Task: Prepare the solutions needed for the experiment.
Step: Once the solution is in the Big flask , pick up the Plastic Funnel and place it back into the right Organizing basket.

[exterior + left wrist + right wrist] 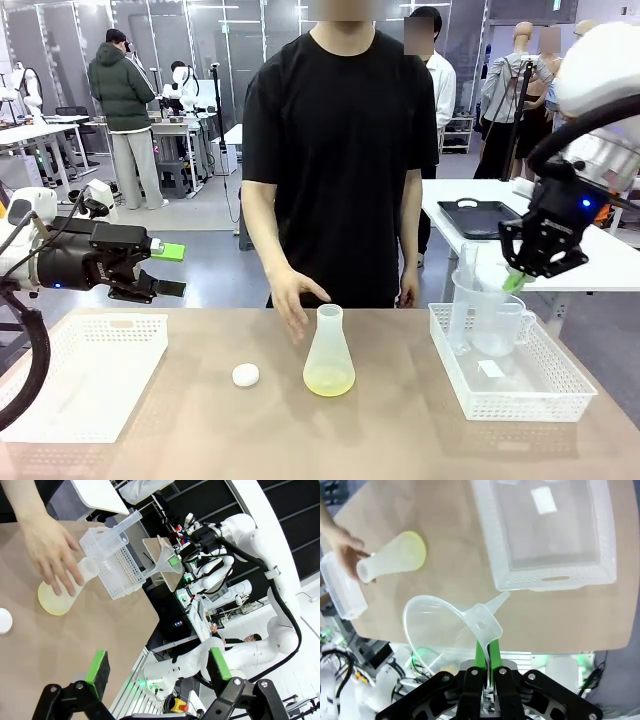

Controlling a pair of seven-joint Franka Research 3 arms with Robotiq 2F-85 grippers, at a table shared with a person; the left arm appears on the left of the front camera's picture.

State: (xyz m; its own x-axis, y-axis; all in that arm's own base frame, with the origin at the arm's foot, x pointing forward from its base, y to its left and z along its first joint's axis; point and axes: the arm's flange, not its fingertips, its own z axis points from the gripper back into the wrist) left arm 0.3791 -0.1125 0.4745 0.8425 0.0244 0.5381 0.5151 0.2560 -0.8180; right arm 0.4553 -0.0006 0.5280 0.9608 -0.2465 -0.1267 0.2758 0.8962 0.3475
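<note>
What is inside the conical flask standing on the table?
A shallow layer of pale yellow-green liquid lies at the bottom of the flask. Its frosted wall blurs anything finer; the rest looks empty.

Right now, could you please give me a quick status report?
Left gripper open, raised clear. Right gripper shut on funnel, raised. Flask upright mid-table, a little solution inside. Person's hand by its neck, in the way.

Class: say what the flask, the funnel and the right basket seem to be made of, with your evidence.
Flask: likely frosted plastic; hazy, matte walls, the yellow-green liquid shows dimly through. Funnel: translucent plastic, probably; milky, thin, with a moulded tab. Basket: white plastic, it seems; perforated mesh walls, slight sheen.
</note>
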